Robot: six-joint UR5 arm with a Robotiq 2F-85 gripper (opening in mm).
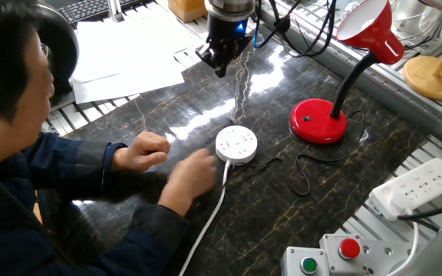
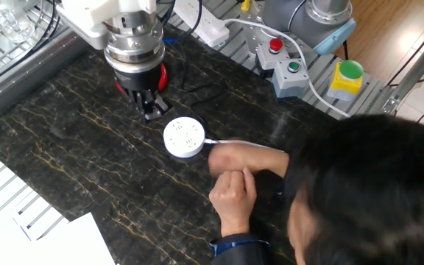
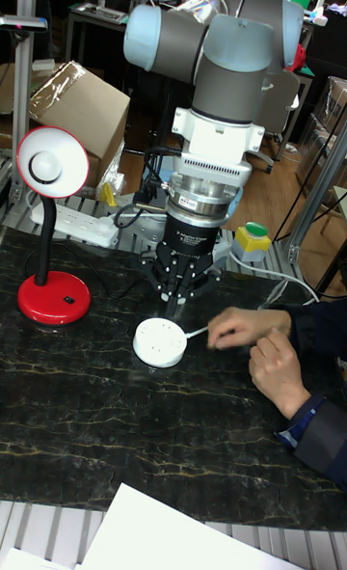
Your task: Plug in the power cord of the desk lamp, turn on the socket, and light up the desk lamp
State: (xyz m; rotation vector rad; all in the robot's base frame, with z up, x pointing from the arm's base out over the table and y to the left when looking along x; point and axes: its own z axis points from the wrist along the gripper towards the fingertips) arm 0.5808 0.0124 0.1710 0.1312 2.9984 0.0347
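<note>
The round white socket (image 1: 236,143) lies mid-table, also seen as the socket (image 2: 183,137) and the socket (image 3: 160,341). The red desk lamp stands to its right on its base (image 1: 318,121), shade (image 1: 371,27) raised. The thin black power cord (image 1: 306,182) loops from the base toward the socket; its plug is hidden by a person's hand (image 1: 196,173) close to the socket's near side. My gripper (image 1: 221,69) hangs above the table behind the socket, shut and holding nothing. From the other side, the gripper (image 2: 153,112) is close to the socket and hides most of the lamp base.
A person leans over the near edge with both hands (image 2: 234,173) beside the socket. A rectangular white power strip (image 1: 417,184), a button box (image 1: 336,257), a wooden stand (image 1: 436,73) and paper sheets (image 1: 129,54) lie around the table's borders.
</note>
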